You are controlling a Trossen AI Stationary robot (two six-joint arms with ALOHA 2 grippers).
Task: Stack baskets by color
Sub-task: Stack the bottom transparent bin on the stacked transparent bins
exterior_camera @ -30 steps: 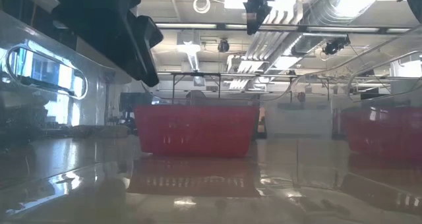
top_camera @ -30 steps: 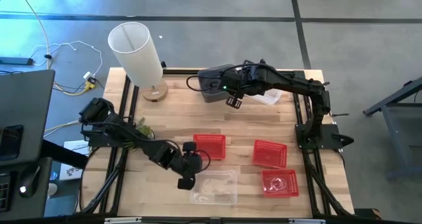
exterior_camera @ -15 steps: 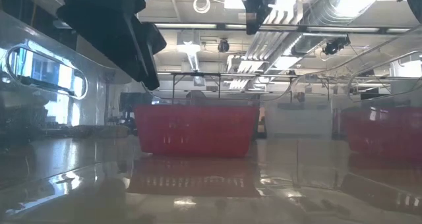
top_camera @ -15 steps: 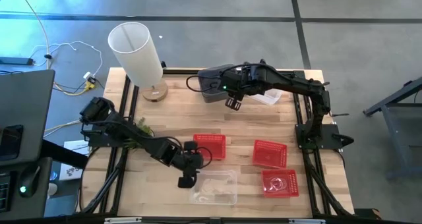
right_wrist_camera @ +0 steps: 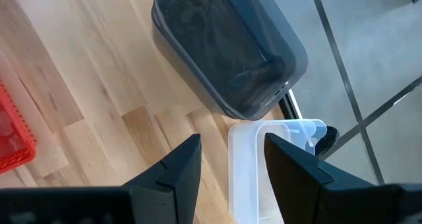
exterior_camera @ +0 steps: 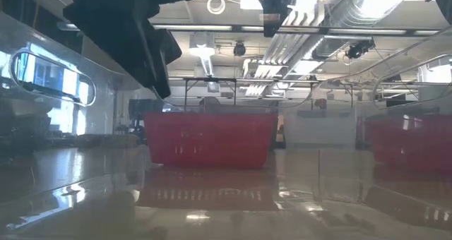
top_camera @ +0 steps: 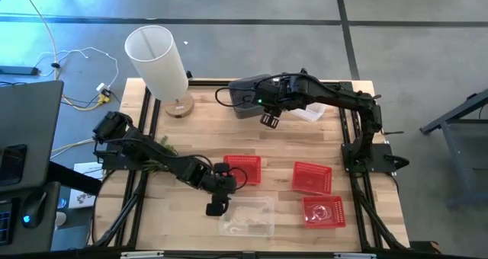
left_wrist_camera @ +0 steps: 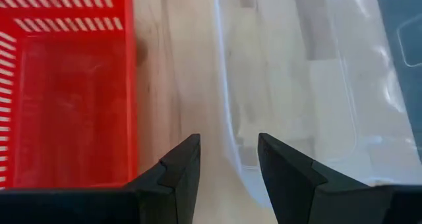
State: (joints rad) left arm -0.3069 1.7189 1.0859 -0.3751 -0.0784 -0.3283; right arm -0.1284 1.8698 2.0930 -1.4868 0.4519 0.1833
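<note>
Two hands, both empty with fingers apart: your left hand (top_camera: 214,209) hangs over the clear translucent plastic basket's (top_camera: 249,215) rim beside the red mesh basket (top_camera: 243,168), lined up to grip; your right hand (top_camera: 269,119) hovers by the dark grey basket (top_camera: 245,97) at the desk's (top_camera: 206,137) far edge.

Left arm reaches from the table's left edge across toward the front middle, elbow bent, wrist pitched down; left gripper (top_camera: 215,208) hangs low near the front edge, fingers (left_wrist_camera: 181,168) parted, nothing between them. Right arm stretches from its base at the right edge toward the back middle, raised off the table; right gripper (top_camera: 268,119) points down, fingers (right_wrist_camera: 181,171) apart and empty.
</note>
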